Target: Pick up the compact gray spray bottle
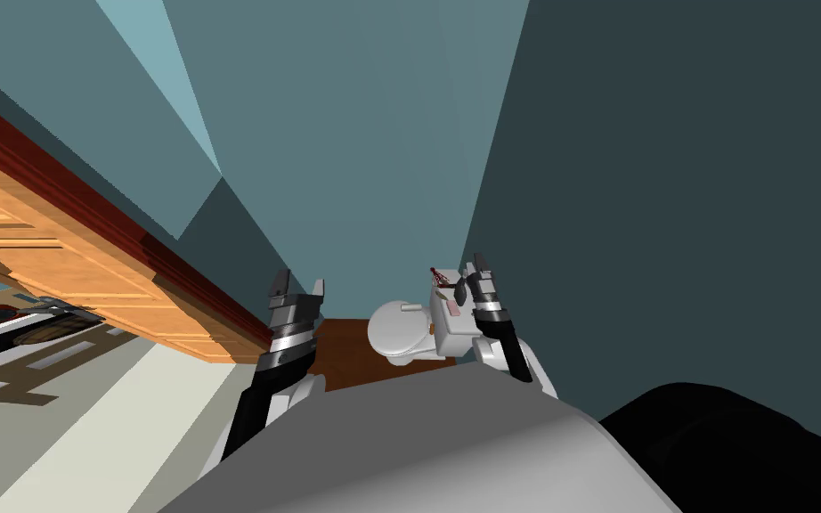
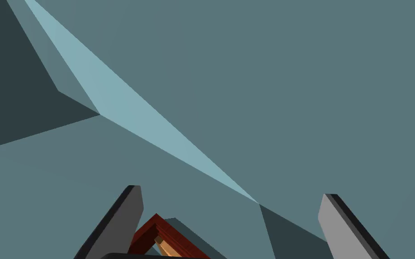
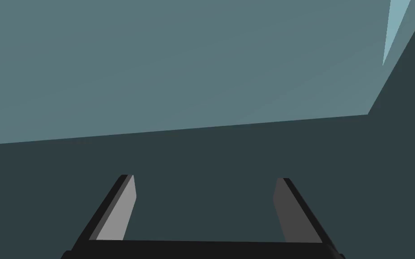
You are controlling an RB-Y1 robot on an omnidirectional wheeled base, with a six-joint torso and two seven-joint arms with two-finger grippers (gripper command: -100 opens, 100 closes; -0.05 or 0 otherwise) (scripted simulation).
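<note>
Home bathroom: white toilet (image 1: 400, 334).

Teal walls (image 1: 355, 134). Wooden door (image 1: 61, 240) in dark red frame (image 1: 159, 258) at left, pale floor (image 1: 88, 427) below. White toilet (image 1: 400, 334) ahead on brown floor (image 1: 346, 352). At right, black area (image 1: 756, 445).

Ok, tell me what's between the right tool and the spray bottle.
Nothing visible. The open right tool hangs beside the toilet tank; the small dark gray thing on it, probably the bottle, sits close by, nothing between.

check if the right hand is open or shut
Open. In its wrist view the right hand has its two fingers wide apart with nothing between them.
</note>
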